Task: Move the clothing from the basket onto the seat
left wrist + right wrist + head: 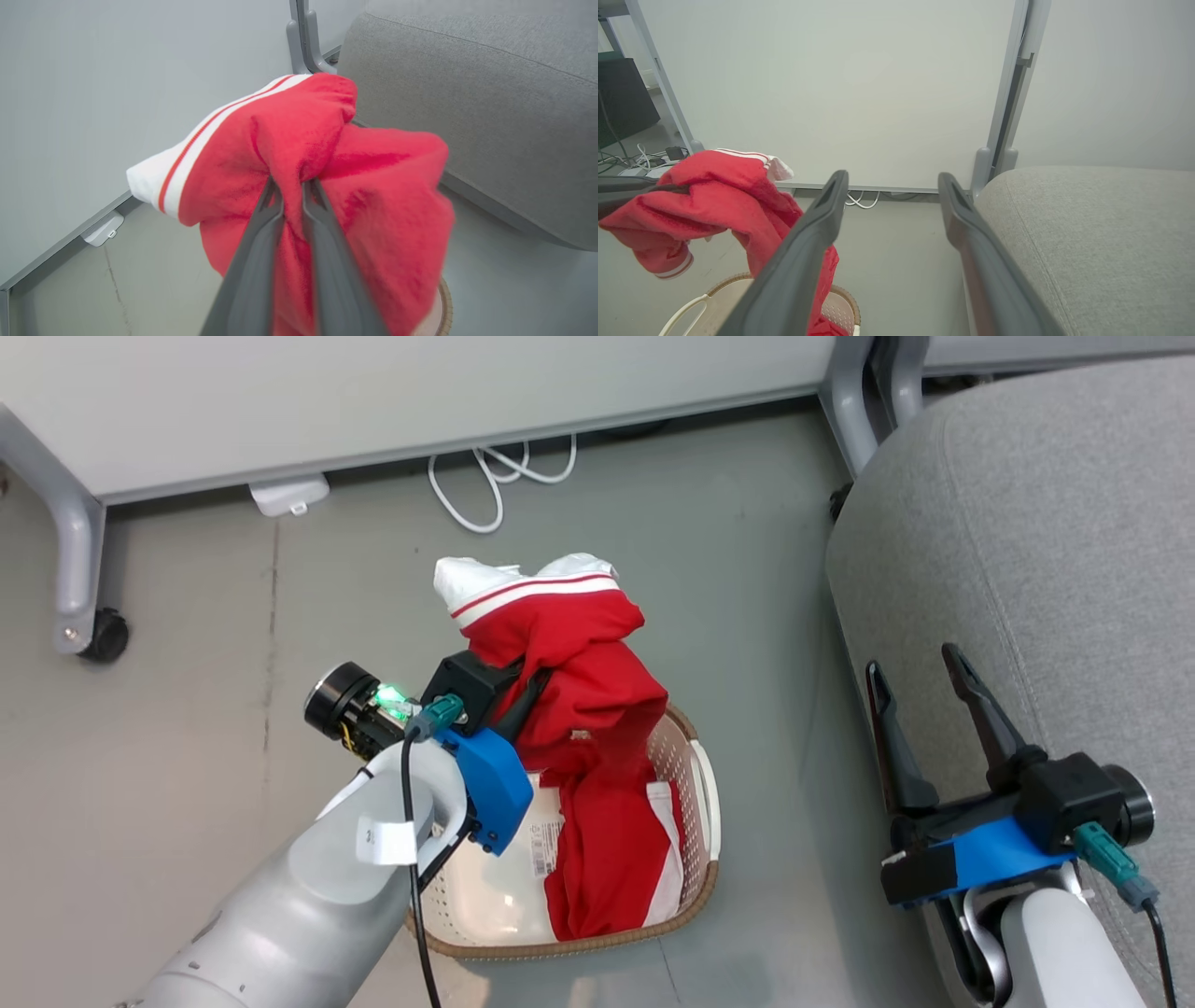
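From the head view, the left gripper (527,695) has its fingers pushed into a red garment (579,681) and closed on it. The cloth hangs down from the jaws, and its lower part reaches into the basket (695,775) below them. A second red garment (607,859) lies inside the basket, under the jaws. The right gripper (913,661) is wide open and holds nothing; its fingers are over the near edge of the grey seat (1046,541). In the left wrist view, the two fingers (261,233) pinch one fold of the red cloth between them, and the seat (467,93) is beyond the jaws to the right. In the right wrist view, the open jaws have only floor and wall between them, with the lifted garment (714,196) to their left and the seat (1087,242) just beside their right finger.
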Available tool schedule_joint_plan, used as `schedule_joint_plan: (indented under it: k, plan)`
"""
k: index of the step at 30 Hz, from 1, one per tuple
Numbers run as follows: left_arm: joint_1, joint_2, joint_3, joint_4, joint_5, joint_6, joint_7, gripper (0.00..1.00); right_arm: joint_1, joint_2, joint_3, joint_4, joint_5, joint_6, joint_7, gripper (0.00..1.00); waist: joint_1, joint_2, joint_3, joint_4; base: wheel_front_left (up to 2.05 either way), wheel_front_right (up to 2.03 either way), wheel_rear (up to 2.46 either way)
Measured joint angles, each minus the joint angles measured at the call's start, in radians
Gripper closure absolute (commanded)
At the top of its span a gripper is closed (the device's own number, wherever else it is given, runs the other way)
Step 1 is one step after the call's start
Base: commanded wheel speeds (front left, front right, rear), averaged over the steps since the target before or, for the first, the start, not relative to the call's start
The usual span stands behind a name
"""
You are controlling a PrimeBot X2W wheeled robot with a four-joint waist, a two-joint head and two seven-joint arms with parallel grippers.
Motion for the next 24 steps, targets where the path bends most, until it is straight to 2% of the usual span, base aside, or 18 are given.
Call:
schedule_joint_plan:
  k: [13, 24]
  plan:
    - [0.087, 0.015, 0.18, -0.222, 0.071, 0.036, 0.0, 1.0, 0.08, 0.0, -0.002, 0.021, 0.008, 0.0, 0.0, 0.0, 0.0, 0.0, -0.148, 0.007, 0.0, 0.0, 0.0]
    - [0.144, 0.007, 0.216, -0.278, 0.091, 0.03, 0.0, 1.0, 0.13, 0.001, -0.003, 0.029, 0.01, 0.0, 0.0, 0.0, 0.0001, 0.0, -0.231, 0.014, 0.0, 0.0, 0.0]
